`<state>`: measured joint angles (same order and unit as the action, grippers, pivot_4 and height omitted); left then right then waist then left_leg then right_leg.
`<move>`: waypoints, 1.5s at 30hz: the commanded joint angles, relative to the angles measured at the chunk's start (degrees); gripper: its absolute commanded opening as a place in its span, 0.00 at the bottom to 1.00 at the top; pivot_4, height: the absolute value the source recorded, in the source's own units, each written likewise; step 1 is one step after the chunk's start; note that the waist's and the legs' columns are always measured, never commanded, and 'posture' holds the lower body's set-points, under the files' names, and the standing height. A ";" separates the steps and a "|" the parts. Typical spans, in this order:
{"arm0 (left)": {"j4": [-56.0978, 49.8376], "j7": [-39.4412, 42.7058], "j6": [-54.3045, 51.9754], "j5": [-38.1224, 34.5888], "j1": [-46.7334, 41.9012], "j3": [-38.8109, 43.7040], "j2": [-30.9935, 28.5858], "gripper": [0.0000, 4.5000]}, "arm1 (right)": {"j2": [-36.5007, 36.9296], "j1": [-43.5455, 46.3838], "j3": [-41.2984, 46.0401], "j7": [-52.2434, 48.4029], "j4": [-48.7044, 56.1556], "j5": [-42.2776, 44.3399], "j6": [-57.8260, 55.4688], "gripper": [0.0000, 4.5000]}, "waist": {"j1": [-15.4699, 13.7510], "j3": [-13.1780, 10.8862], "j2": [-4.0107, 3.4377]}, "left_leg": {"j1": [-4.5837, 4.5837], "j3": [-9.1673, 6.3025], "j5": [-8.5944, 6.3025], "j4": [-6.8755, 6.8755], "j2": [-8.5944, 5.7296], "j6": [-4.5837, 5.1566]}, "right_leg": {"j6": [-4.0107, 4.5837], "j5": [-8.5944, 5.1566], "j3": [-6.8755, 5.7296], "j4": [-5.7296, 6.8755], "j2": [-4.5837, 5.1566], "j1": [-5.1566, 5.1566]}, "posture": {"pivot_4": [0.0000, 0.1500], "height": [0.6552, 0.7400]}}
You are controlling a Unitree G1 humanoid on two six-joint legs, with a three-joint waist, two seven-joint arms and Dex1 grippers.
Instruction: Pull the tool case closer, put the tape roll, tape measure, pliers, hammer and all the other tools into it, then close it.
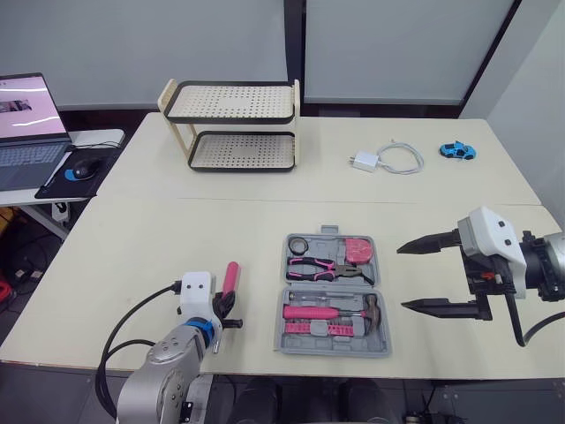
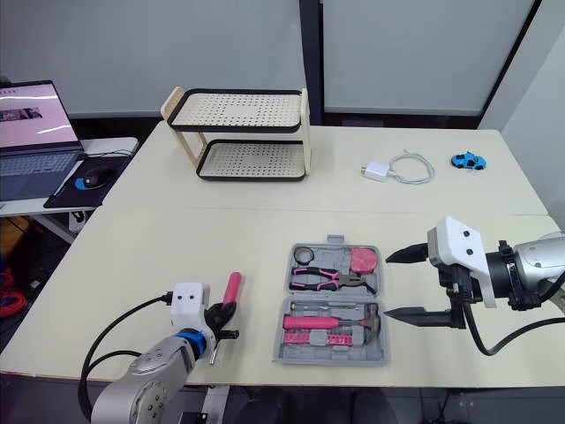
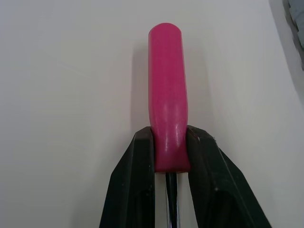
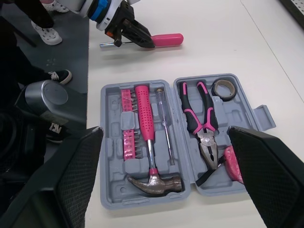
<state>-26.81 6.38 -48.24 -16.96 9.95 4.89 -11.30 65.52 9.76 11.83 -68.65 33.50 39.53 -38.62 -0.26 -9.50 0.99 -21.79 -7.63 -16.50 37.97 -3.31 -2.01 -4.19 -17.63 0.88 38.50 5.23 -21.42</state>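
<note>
Fingers (image 3: 137, 180) of the left gripper (image 1: 226, 305) were clenched on the screwdriver (image 1: 230, 277), gripped at the lower end of its pink handle where the metal shaft begins. It was held low at the table (image 1: 141, 256), left of the case (image 1: 334, 350) and apart from it; whether it touched the tabletop could not be told.

The case lay open and flat near the front edge, so the pull was judged done. The tape roll (image 1: 298, 243), pliers (image 1: 322, 268) and tape measure (image 1: 357, 251) were seated in the far half, and the hammer (image 1: 335, 312) and bits (image 1: 309, 329) in the near half. The task was judged mostly done: the screwdriver was yet to be placed and the lid yet to be shut.

The right gripper (image 1: 403, 277) was held just right of the case, its fingers spread wide and grasping nothing.

The exact grip on the handle was made plain by the left wrist view, where the head views gave little. A slim driver (image 4: 164, 123) beside the hammer was shown clearly in the right wrist view. A rack (image 1: 234, 124), charger (image 1: 364, 161) and toy car (image 1: 458, 151) on the far side of the table were shown in the head views.
</note>
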 commanded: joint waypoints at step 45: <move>-6.70 27.84 9.61 -6.97 2.16 9.31 -21.76 1.00 | -0.90 0.33 1.07 4.62 4.39 1.27 -0.68 1.00 | 0.08 -0.03 0.00 | 0.00 -0.02 0.00 -0.04 0.04 0.00 | 0.01 -0.01 -0.03 -0.02 -0.01 -0.02 | 1.00 1.00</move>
<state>-33.21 26.92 -44.89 -23.99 12.94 12.40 -29.45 65.27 9.83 11.68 -66.10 35.22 39.59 -38.87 -0.18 -9.53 0.99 -21.80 -7.68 -16.49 37.91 -3.25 -2.02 -4.16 -17.64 0.82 38.48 5.19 -21.45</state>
